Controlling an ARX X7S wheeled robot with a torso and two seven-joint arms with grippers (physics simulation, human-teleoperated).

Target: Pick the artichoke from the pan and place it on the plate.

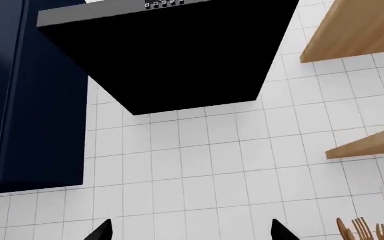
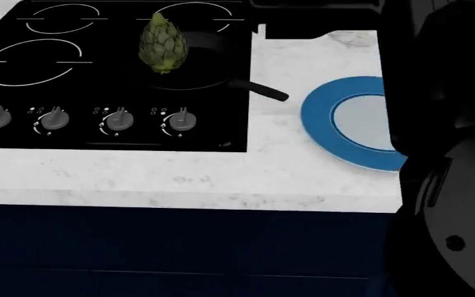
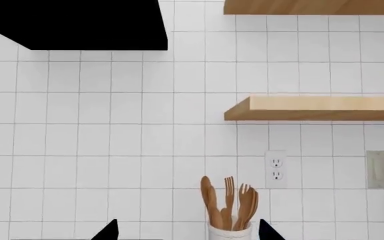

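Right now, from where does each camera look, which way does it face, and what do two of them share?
Head view: from above, down on the stove, the artichoke in the pan and the plate; a dark arm shows.
Left wrist view: faces the tiled wall and black hood; left claw tips show.
Right wrist view: faces the wall, shelves and wooden utensils; right claw tips show.
Shared: both wrist views see wall, hood and shelves.
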